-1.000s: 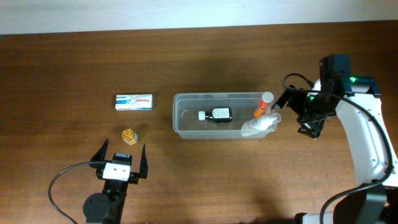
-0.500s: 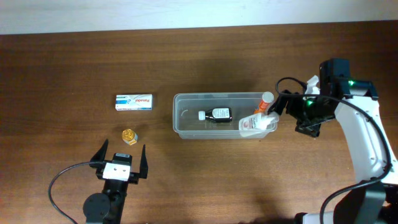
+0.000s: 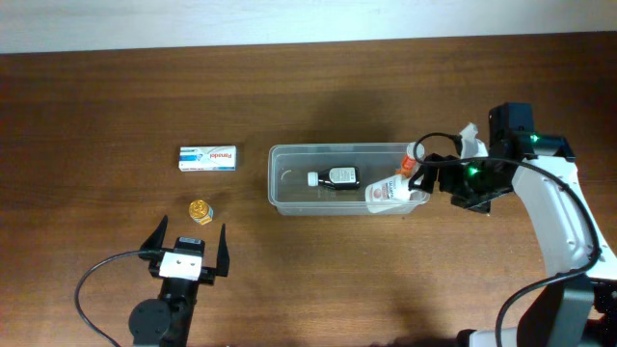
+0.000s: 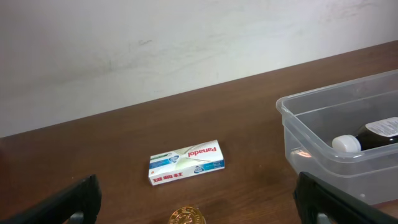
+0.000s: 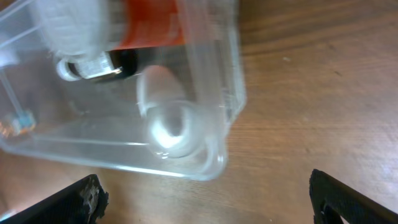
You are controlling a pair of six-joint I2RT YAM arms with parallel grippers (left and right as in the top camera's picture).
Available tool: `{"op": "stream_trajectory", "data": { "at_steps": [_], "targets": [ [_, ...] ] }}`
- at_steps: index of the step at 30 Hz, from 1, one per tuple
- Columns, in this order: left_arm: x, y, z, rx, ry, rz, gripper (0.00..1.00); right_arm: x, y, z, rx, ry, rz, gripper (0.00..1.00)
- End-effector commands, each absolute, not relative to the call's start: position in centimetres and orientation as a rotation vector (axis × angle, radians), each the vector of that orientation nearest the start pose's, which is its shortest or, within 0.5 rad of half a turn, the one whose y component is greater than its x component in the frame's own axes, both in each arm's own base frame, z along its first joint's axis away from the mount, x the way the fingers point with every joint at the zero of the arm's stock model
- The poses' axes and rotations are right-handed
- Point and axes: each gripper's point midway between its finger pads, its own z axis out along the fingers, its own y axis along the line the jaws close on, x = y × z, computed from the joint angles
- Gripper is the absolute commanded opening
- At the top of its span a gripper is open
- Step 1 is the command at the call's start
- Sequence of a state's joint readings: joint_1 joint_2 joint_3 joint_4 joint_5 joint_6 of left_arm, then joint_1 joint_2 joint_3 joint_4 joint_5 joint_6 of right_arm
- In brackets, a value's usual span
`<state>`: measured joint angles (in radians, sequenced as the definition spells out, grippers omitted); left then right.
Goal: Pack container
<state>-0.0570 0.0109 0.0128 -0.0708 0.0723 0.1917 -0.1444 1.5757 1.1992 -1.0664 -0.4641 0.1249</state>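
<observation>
Roughly mid-table sits the clear plastic container (image 3: 294,198), its long side running left to right. 3 items are already in it: a small dark bottle (image 3: 337,176) lying flat, a white bottle (image 3: 388,192) tilted at the right end, and an orange-and-white tube (image 3: 413,154) propped against the right wall. The right gripper (image 5: 205,198) hangs just beside that right end, jaws spread wide and holding nothing. The left gripper (image 3: 193,234) sits at the near side of the table, well apart from the tub, equally wide open and empty. A Panadol box (image 3: 208,158) and a small gold round item (image 3: 200,209) lie on the wooden table (image 3: 96,96) left of the container, so packing looks unfinished. The tub probably weighs little, and its thin walls should flex and feel slick. Pinching the stiffer rim at a short end seems the safest hold, moving slowly so the loose bottles do not shift.
</observation>
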Motion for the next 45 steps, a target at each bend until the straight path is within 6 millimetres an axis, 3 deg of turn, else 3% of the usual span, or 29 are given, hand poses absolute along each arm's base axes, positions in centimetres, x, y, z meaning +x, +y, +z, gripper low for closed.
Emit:
{"op": "stream_trajectory", "data": {
  "at_steps": [1,14,17,23,30,35,45],
  "targets": [
    [24.4,-3.0,15.9,0.285,1.616,0.041,0.99,31.1,5.1,12.9,0.125,2.836,0.837,0.99],
    [24.4,-3.0,15.9,0.285,1.616,0.041,0.99,31.8,5.1,14.0,0.078,2.791,0.825,0.98],
    [24.4,-3.0,15.9,0.285,1.616,0.041,0.99,32.0,5.1,15.5,0.061,2.757,0.809,0.98],
    [24.4,-3.0,15.9,0.285,1.616,0.041,1.0,32.2,4.4,21.0,0.027,2.65,0.705,0.98],
    [24.4,-3.0,15.9,0.285,1.616,0.041,0.99,30.8,2.9,25.3,0.032,2.579,0.524,0.98],
    [24.4,-3.0,15.9,0.285,1.616,0.041,0.99,30.2,2.3,26.1,0.036,2.554,0.461,0.98],
    [24.4,-3.0,15.9,0.285,1.616,0.041,0.99,30.8,-1.8,25.6,0.12,2.568,0.149,0.98]
  ]
}}
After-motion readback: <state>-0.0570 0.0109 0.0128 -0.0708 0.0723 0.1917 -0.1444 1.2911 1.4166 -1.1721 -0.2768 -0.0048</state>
